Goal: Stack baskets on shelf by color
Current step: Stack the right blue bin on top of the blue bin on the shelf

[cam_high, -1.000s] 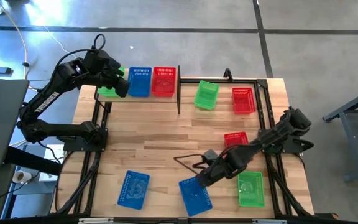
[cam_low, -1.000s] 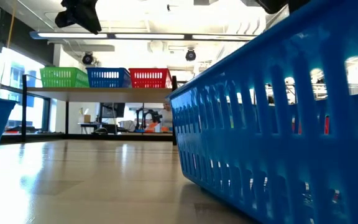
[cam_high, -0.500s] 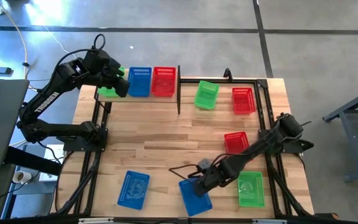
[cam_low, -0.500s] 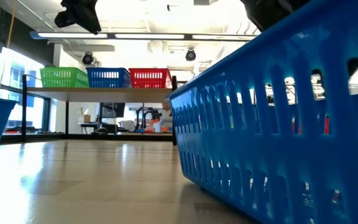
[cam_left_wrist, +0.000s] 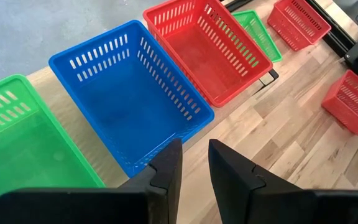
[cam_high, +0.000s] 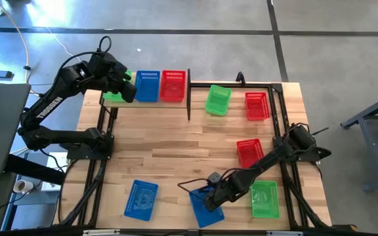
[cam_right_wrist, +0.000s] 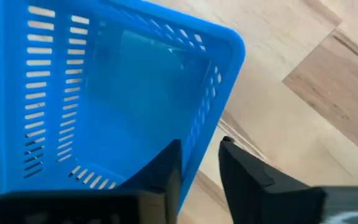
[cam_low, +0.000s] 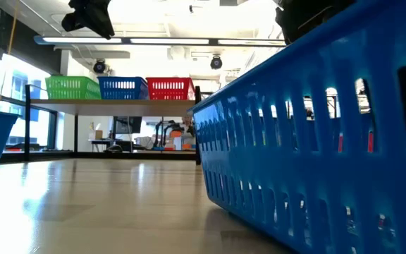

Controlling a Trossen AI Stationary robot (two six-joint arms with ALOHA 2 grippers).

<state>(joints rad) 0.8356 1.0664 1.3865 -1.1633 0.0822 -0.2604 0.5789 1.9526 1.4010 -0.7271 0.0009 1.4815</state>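
Note:
Three baskets sit side by side on the shelf (cam_high: 156,103): green (cam_high: 113,96), blue (cam_high: 147,86) and red (cam_high: 172,85). My left gripper (cam_left_wrist: 195,155) hovers above the shelf's near edge between the green and blue ones, narrowly open and empty. On the table rest a green basket (cam_high: 218,100), two red ones (cam_high: 256,106) (cam_high: 249,151), another green (cam_high: 264,198) and two blue (cam_high: 141,198) (cam_high: 205,208). My right gripper (cam_right_wrist: 199,158) is open over the right-hand blue basket, one finger inside its wall and one outside. My right gripper comes from above and stands astride the blue basket's side wall (cam_right_wrist: 199,142) near a corner, one finger (cam_right_wrist: 166,167) inside and one (cam_right_wrist: 241,169) outside. The basket sits flat on the table. Whether the fingers touch the wall I cannot tell.
A black frame runs along the table's left and right sides (cam_high: 287,170). An upright black post (cam_high: 189,98) stands at the shelf's right end. A dark cable (cam_high: 192,183) loops from the right arm near its gripper. Bare wood lies in the table's middle (cam_high: 169,144).
My right gripper has moved toward the table's near edge and slightly left, dropping onto the blue basket there, with its arm stretching out further. The basket has stayed in place.

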